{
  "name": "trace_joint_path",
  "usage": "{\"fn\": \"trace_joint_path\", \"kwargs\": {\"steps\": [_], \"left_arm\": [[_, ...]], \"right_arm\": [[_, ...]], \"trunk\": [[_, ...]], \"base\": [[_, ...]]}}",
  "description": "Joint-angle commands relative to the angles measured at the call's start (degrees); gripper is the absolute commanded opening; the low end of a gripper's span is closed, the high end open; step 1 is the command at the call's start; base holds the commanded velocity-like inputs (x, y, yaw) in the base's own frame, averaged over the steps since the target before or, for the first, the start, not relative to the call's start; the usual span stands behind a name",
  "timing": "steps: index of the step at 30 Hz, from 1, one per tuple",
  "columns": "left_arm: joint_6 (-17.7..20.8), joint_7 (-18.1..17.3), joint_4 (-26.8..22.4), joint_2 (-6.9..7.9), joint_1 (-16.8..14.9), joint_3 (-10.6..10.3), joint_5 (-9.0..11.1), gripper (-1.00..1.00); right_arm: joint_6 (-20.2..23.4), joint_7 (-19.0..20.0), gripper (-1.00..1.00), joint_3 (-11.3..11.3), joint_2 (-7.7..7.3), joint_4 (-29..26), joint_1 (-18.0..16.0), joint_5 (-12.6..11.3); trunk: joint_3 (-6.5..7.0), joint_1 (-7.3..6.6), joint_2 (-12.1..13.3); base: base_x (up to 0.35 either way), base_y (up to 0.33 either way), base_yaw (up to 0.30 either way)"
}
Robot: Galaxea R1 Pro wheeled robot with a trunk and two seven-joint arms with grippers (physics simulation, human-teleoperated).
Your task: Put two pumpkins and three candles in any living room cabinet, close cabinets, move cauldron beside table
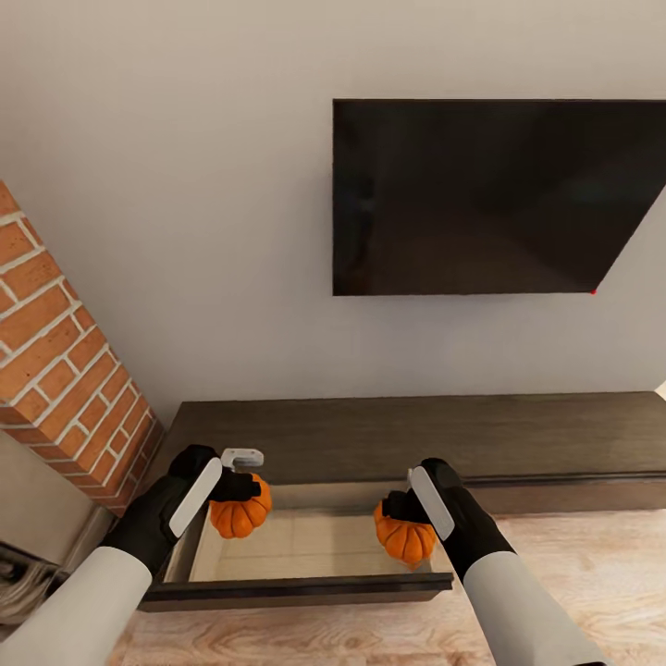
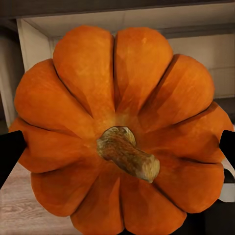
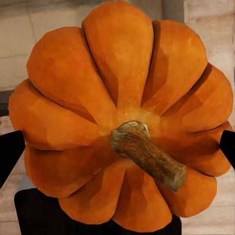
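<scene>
The left pumpkin (image 2: 117,132), right up against the left wrist camera, sits clamped in the left tool (image 1: 231,486), dark fingertips (image 2: 11,152) pressing its flanks; its ribs are deep orange around a stubby brown stem. The right pumpkin (image 3: 122,122) is gripped the same way by the right tool (image 1: 412,509), its stem angled aside. In the head view both pumpkins (image 1: 240,509) (image 1: 405,536) hang over the pulled-out drawer (image 1: 305,583) of the dark-brown cabinet (image 1: 416,435), one near each end above its pale interior. A dark screen (image 1: 490,194) hangs on the wall above.
</scene>
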Motion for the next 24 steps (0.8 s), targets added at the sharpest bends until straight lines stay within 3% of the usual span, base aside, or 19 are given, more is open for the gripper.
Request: {"fn": "trace_joint_path", "kwargs": {"steps": [1, 7, 13, 24], "left_arm": [[0.12, 0.61, -0.06, 0.07, -0.07, -0.21, 0.60, -1.00], [0.12, 0.63, 0.36, 0.05, -0.10, -0.23, 0.60, -1.00], [0.12, 0.67, 2.51, -0.01, -0.24, -0.23, 0.57, -1.00], [0.12, 0.68, 2.87, -0.02, -0.26, -0.23, 0.56, -1.00]], "right_arm": [[-0.32, -0.60, -1.00, 0.13, -0.02, -0.02, -0.02, -0.46], [-3.47, -0.48, -1.00, 0.48, 0.04, 0.13, -0.02, -0.14], [-7.81, -0.40, -1.00, 3.05, 0.04, 0.72, -0.02, -0.08], [-8.64, -0.50, -1.00, 4.57, 0.79, 0.80, -0.02, -0.19]], "trunk": [[-0.12, 0.03, -0.12], [-0.12, 0.03, -0.12], [-0.11, 0.03, -0.12], [-0.11, 0.03, -0.12]], "base": [[0.001, 0.000, 0.033], [0.000, 0.000, 0.010], [0.000, 0.000, 0.001], [0.017, -0.095, 0.000]]}}
